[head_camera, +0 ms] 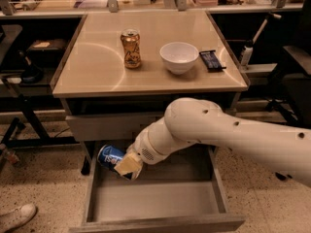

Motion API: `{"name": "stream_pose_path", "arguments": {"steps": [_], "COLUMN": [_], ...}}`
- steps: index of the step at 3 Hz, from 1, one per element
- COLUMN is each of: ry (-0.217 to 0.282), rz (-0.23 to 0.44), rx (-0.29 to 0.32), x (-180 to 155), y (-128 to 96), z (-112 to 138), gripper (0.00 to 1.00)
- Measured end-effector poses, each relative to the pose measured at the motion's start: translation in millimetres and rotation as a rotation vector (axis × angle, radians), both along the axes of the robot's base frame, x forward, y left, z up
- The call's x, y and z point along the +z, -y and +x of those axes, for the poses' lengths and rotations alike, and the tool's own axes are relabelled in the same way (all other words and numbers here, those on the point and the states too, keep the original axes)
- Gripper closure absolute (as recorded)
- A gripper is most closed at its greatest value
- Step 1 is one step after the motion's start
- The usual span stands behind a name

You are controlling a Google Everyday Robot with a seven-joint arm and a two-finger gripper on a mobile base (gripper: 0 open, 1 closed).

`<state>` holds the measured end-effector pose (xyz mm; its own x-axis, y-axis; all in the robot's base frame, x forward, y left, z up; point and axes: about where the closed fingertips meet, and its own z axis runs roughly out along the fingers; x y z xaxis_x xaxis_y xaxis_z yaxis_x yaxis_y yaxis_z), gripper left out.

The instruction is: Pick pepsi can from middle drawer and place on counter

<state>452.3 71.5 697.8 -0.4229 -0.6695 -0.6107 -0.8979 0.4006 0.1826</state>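
the middle drawer (160, 198) stands pulled out toward the near side, its bare grey floor showing between low side walls. the white arm (228, 130) reaches in from the right, passes under the counter's near edge and bends down to the far left part of the drawer.

at its end, the gripper (125, 163) sits over the far left corner of the drawer. its pale yellowish fingers (131, 165) are closed around the pepsi can (110, 156), pressing on its right end. the can lies tilted, with its blue body and silver end sticking out to the left of the fingers, close to the drawer's left wall. from here i cannot tell whether the can touches the drawer floor or hangs just above it.

above the open drawer is a closed drawer front (104, 125), and above that the counter (92, 72), glossy and tan. on it, well apart from the gripper, stand a gold-orange can (130, 48) toward the left and a white bowl (179, 57) near the middle. a dark wrapped bar (212, 60) lies just to the right of the bowl.

down at the near left, a white shoe (17, 217) rests on the speckled floor (43, 178).
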Motion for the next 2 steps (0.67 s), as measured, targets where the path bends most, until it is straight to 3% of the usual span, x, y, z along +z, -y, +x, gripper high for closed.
{"name": "stream_pose_path", "arguments": {"steps": [1, 2], "ry": [0.083, 0.084], "rz": [-0.016, -0.016], "rx": [0.038, 0.038], "x": [63.4, 63.8], "y": [-21.1, -21.2], "z": [-3.0, -2.9], "gripper": [1.00, 1.00]}}
